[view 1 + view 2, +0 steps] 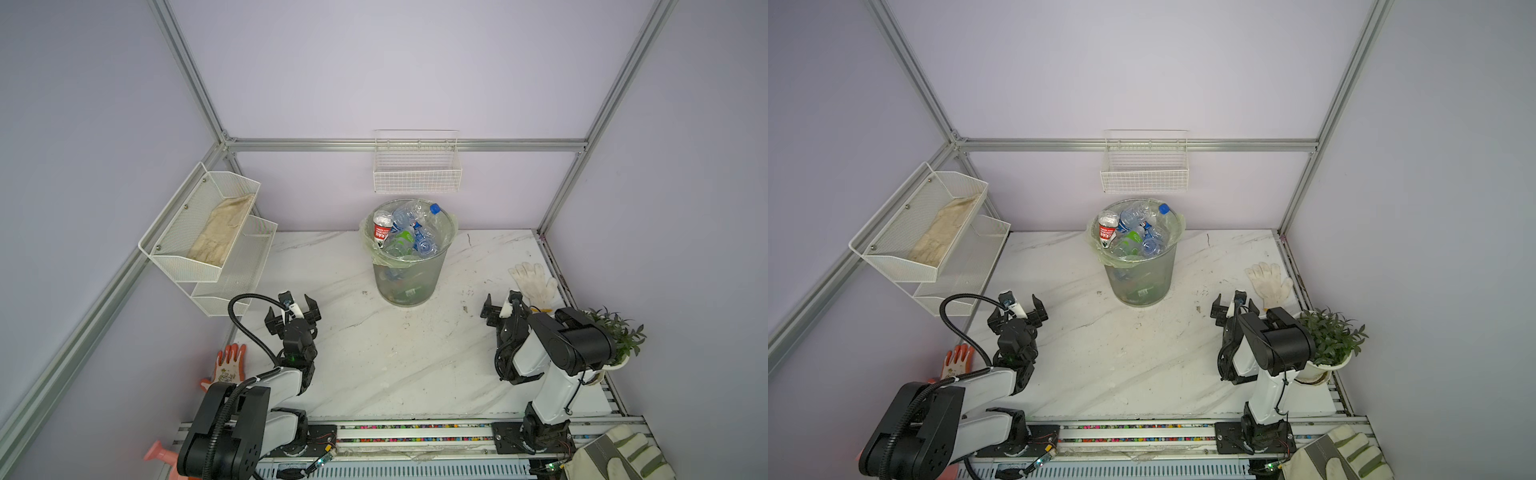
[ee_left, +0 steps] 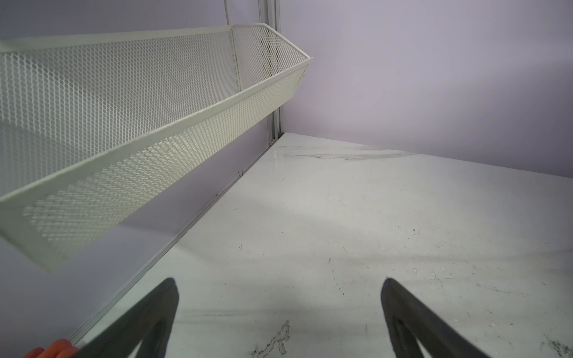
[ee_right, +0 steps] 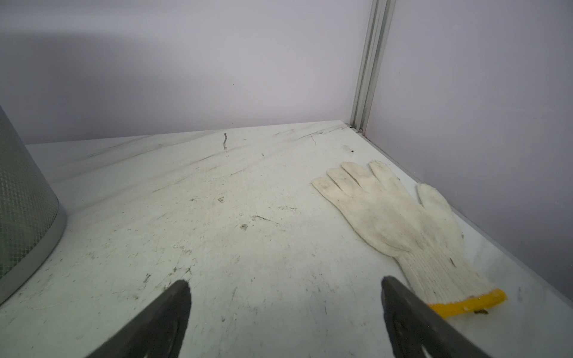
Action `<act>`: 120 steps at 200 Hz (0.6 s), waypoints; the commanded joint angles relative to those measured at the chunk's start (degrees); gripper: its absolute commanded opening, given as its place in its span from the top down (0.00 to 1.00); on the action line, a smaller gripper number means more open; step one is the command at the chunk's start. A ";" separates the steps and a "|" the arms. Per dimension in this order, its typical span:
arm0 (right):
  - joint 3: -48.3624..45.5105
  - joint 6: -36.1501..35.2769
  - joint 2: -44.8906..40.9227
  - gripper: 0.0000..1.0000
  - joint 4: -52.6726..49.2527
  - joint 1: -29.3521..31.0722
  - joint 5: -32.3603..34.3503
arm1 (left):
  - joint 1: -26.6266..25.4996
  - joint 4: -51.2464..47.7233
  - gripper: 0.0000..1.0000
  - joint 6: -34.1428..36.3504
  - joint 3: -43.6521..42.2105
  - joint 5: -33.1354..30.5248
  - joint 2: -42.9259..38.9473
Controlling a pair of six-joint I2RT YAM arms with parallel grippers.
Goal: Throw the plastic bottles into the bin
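Observation:
The bin (image 1: 409, 286) (image 1: 1140, 286), a grey mesh wastebasket with a pale green bag, stands at the back middle of the marble table in both top views. Several plastic bottles (image 1: 409, 230) (image 1: 1138, 232) fill it to the rim; one has a red label and one a blue cap. No bottle lies on the table. My left gripper (image 1: 289, 304) (image 1: 1015, 308) (image 2: 279, 282) hovers open and empty over the left of the table. My right gripper (image 1: 503, 304) (image 1: 1233, 304) (image 3: 284, 280) is open and empty on the right, with the bin's wall (image 3: 24, 201) to one side.
A white knit glove (image 1: 534, 280) (image 3: 393, 217) lies beside the right gripper. A potted plant (image 1: 619, 332) stands behind the right arm. White mesh wall baskets (image 1: 199, 232) (image 2: 124, 124) hang on the left, a wire one (image 1: 417, 174) above the bin. An orange glove (image 1: 228, 365) lies by the left arm.

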 commanded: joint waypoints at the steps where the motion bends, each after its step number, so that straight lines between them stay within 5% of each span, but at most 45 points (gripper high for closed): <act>1: 0.77 -1.41 0.79 0.03 16.01 -0.14 0.02 | 0.85 6.23 0.00 -0.83 -1.05 0.70 0.80; 12: 0.77 -1.36 0.78 0.03 16.01 -0.18 0.02 | 1.45 9.45 0.00 -1.55 -2.69 1.63 2.71; 33: 0.87 -1.46 0.78 0.03 16.01 -0.19 -0.04 | 4.16 33.52 0.00 -0.06 -5.79 6.69 17.24; 91: 1.22 -1.70 1.20 0.03 16.01 -0.16 -0.07 | 4.09 26.80 0.00 5.56 -1.65 18.20 18.55; 120: 2.97 -3.27 2.09 0.02 15.89 -0.15 0.84 | 4.42 23.40 0.00 5.67 1.33 17.87 20.46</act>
